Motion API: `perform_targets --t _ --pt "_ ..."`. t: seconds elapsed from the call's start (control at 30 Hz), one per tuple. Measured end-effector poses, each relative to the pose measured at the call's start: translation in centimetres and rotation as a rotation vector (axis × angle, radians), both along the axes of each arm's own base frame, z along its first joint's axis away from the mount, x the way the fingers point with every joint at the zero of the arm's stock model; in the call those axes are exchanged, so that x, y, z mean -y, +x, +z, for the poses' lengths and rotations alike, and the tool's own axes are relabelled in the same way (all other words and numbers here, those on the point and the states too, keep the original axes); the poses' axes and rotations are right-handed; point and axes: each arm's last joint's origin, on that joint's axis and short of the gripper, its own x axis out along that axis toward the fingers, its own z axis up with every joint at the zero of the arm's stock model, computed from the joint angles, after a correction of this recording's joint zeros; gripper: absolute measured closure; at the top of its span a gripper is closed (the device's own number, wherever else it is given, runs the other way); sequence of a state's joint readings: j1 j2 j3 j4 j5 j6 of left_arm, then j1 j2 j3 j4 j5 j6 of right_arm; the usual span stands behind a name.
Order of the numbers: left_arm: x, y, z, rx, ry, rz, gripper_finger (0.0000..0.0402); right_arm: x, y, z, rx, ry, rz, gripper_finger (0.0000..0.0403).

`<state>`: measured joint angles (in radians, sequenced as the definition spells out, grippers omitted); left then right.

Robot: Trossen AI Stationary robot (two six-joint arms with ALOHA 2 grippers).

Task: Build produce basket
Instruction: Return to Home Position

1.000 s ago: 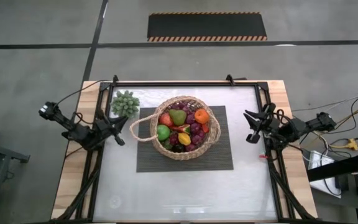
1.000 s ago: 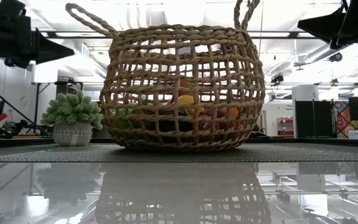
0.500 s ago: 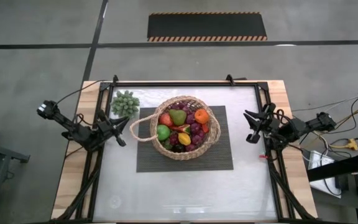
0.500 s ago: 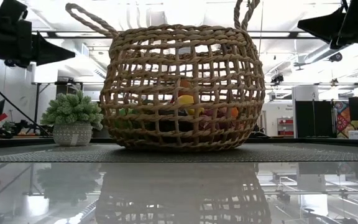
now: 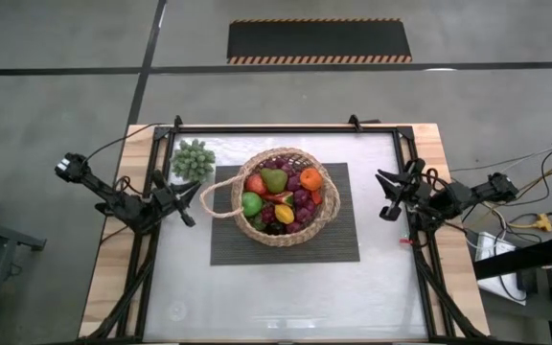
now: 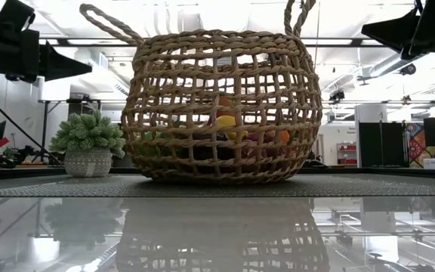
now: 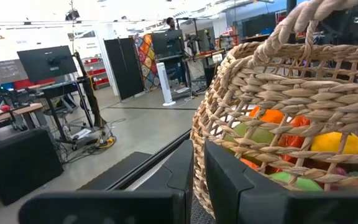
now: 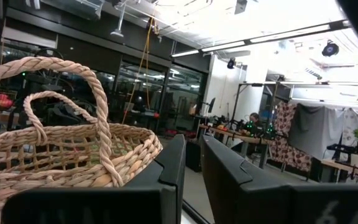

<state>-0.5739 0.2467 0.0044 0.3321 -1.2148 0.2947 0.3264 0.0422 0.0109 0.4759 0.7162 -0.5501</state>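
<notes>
The round tan wicker basket (image 5: 326, 206) stands on its base on a dark ribbed mat (image 5: 338, 244) at mid-table. It holds the produce: a green apple (image 5: 251, 203), a pear (image 5: 274, 179), an orange (image 5: 310, 178), purple grapes (image 5: 301, 201) and a lemon (image 5: 284, 213). One loop handle (image 5: 209, 198) sticks out toward the table's left. My left gripper (image 5: 191, 202) hovers shut just left of that handle, raised above the table (image 6: 81, 64). My right gripper (image 5: 383, 196) hovers shut to the right of the mat, also raised (image 6: 372, 30). Both are empty.
A small potted green plant (image 5: 193, 158) stands at the far left of the table, just beyond my left gripper. The table's black frame rails (image 5: 286, 127) run along its edges. The glass surface (image 5: 286, 297) lies near of the mat.
My left arm has barely moved, still shut and empty. The basket and its produce have kept still.
</notes>
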Motion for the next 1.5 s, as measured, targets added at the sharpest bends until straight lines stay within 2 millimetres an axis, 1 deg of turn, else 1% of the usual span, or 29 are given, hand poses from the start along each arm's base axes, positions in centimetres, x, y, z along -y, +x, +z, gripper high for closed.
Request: perform_targets --t 1.5 --pt "0.22 0.34 -0.46 -0.05 0.033 0.0 0.0382 0.0 0.0 0.0 0.0 0.0 0.0 0.036"
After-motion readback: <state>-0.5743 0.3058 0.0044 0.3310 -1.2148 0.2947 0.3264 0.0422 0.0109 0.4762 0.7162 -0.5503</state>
